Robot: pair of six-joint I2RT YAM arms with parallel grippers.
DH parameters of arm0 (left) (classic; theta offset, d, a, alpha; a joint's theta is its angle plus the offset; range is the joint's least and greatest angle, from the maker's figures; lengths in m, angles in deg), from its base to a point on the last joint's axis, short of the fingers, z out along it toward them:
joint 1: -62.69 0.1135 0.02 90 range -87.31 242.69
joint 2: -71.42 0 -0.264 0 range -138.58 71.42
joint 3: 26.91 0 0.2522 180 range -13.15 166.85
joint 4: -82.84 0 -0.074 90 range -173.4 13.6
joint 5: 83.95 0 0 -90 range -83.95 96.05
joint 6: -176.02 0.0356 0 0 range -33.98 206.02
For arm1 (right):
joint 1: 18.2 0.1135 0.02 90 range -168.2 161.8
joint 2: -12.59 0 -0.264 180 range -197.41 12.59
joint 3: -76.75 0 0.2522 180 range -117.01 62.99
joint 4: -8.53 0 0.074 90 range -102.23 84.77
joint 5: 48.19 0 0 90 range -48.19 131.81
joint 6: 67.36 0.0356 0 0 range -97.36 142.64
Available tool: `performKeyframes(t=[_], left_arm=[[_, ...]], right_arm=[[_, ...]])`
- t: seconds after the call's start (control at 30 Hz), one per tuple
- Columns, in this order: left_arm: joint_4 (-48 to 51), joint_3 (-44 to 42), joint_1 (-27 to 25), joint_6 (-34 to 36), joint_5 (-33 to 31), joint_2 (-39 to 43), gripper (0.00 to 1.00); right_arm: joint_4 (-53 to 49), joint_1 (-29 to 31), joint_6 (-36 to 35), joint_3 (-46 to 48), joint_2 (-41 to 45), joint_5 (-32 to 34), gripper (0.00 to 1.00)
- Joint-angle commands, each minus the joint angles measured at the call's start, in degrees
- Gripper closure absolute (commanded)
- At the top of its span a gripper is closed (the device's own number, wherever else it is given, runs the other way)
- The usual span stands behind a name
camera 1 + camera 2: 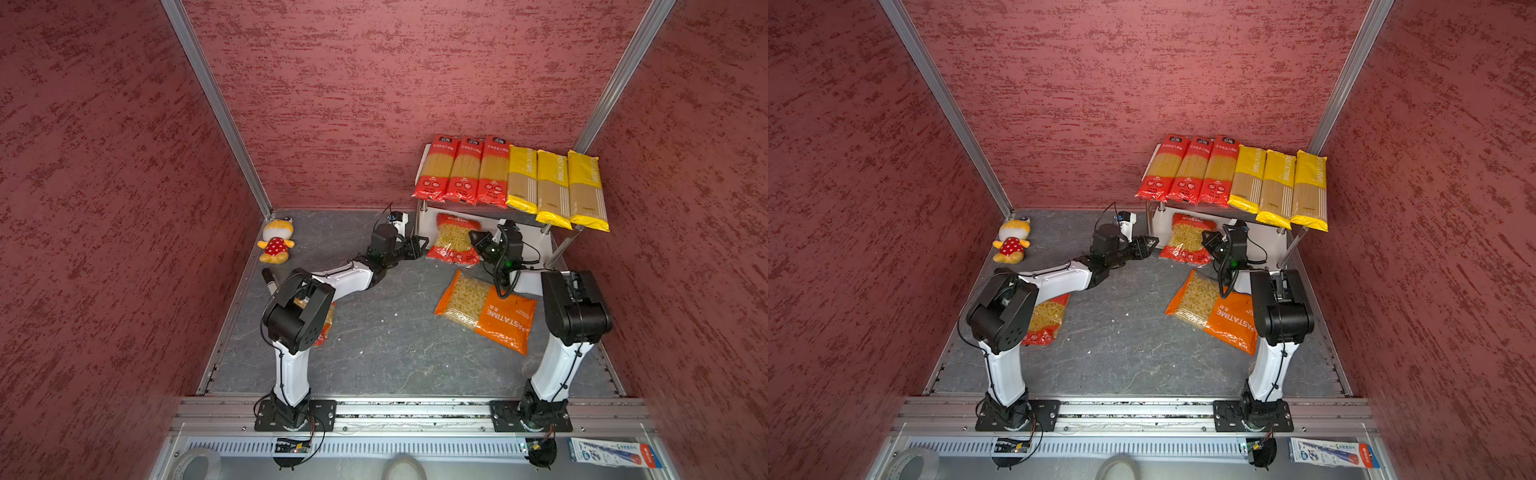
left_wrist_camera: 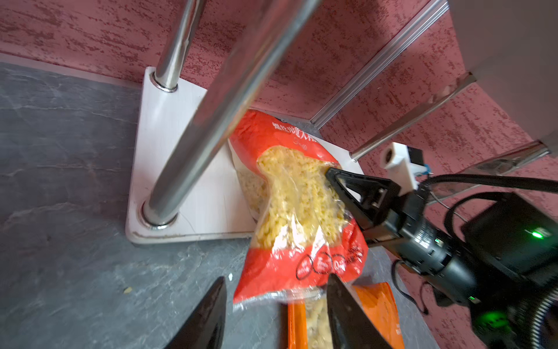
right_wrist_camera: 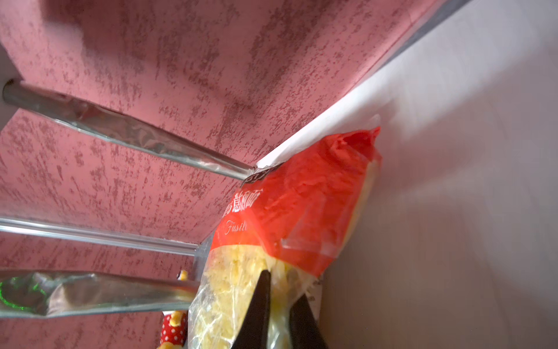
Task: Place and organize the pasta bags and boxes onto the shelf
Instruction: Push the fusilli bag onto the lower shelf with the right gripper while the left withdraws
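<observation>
A: Nearest entries?
B: One orange bag (image 1: 486,311), laid flat on bench (image 1: 374,340). The left claw (image 2: 277,277) is parted, nothing gripped.
A: Farther?
B: One red fusilli bag (image 1: 453,239), pinched by closed right claw (image 3: 282,290), laid partly on lower board of shelf (image 2: 169,145); six long bags (image 1: 494,170) shelved above.

Mottled red walls (image 1: 374,83), grey slate floor (image 1: 386,332)
</observation>
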Motion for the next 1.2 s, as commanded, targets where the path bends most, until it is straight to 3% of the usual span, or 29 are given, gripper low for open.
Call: performKeyframes(t=[0.0, 0.1, 0.3, 0.7, 0.73, 0.8, 0.9, 1.03, 1.17], left_arm=[[-2.81, -4.11, -0.41, -0.97, -0.17, 3.89, 0.47], [-3.23, -8.55, -0.39, -1.35, -1.05, 7.96, 0.47], [-0.93, -17.29, -0.46, -0.87, -1.91, 17.71, 0.47], [9.55, -29.46, 0.87, 2.42, -7.81, 38.07, 0.45], [10.48, -30.11, 1.08, 2.42, -8.24, 39.38, 0.45], [12.35, -31.18, 1.64, 2.64, -8.89, 41.58, 0.45], [16.86, -31.9, 2.13, 3.9, -10.26, 44.53, 0.44], [25.68, -30.64, 2.2, 7.4, -12.8, 47.28, 0.41], [27.25, -32.3, 4.24, 6.83, -12.26, 50.71, 0.4]], right_arm=[[4.42, 0.11, 6.41, -2.88, -1.47, 5.83, 1.0], [2.23, 1.97, 6.65, -4.63, -1.81, 9.85, 1.0], [-1.6, 4.86, 4.87, -10.28, -4.95, 10.42, 1.0], [-16.05, 4.21, -3.96, -21.99, -10.93, -1.8, 1.0], [-16.92, 4.37, -4.06, -22.48, -11.43, -1.94, 0.98], [-16.28, 4.34, -4.1, -21.74, -11.58, -1.59, 0.82], [-17.68, 4.22, -5.36, -21.92, -10.89, -2.0, 0.68], [-22.26, 4.24, -6.06, -20.71, -6.35, -2.19, 0.49], [-25.07, 4.05, -6.35, -15.72, -0.26, -0.24, 0.31]])
